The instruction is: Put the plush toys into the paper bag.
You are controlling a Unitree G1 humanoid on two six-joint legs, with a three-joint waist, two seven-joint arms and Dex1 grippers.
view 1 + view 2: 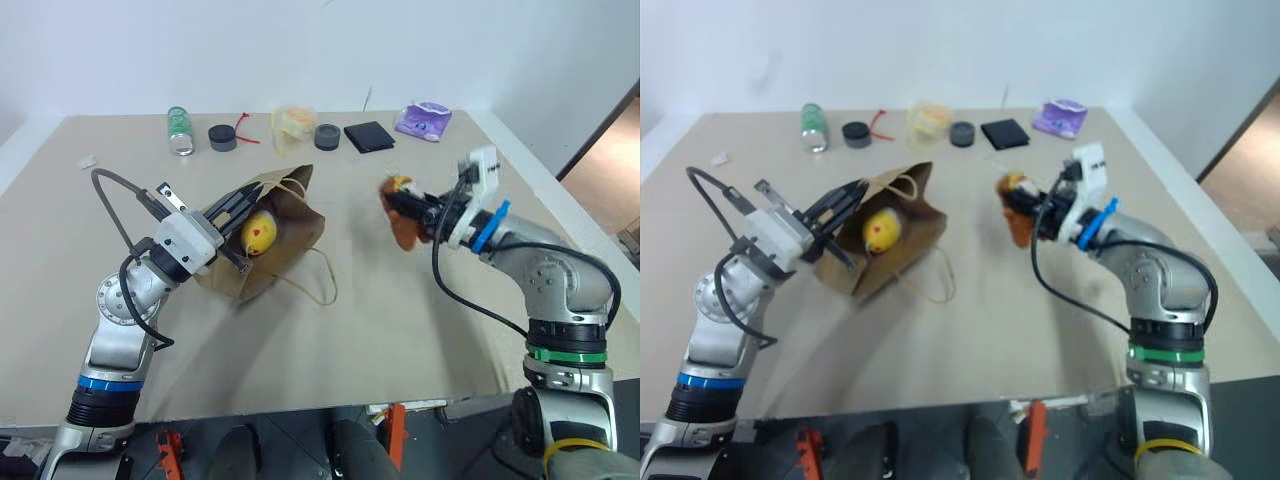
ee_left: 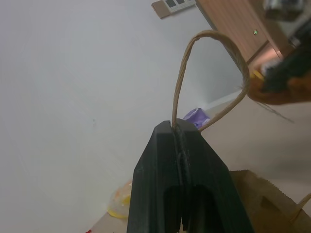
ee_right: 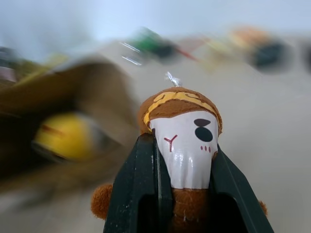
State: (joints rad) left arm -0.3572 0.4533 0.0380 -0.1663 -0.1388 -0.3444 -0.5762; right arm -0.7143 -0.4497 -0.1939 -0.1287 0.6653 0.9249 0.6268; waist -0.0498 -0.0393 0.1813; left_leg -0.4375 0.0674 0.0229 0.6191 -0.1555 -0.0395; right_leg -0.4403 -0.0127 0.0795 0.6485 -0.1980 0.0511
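Observation:
The brown paper bag (image 1: 285, 225) lies on its side on the table with its mouth toward my right arm. The yellow-and-white egg-shaped plush toy (image 1: 258, 233) sits inside the mouth. My left gripper (image 2: 178, 127) is shut on one twisted paper handle (image 2: 187, 63) and holds that side of the bag up. The other handle (image 1: 325, 282) lies loose on the table. To the right of the bag, my right gripper (image 1: 412, 208) is shut on the brown bear (image 3: 182, 126), held above the table with its pale face outward and the fingers (image 3: 138, 184) on both sides of its body.
Along the table's far edge stand a green bottle (image 1: 180, 130), two dark round caps (image 1: 222, 137), a yellowish clear wrapper (image 1: 293, 125), a flat black square (image 1: 369, 136) and a purple-and-white packet (image 1: 423, 120). Bare tabletop (image 1: 400, 330) lies in front of the bag.

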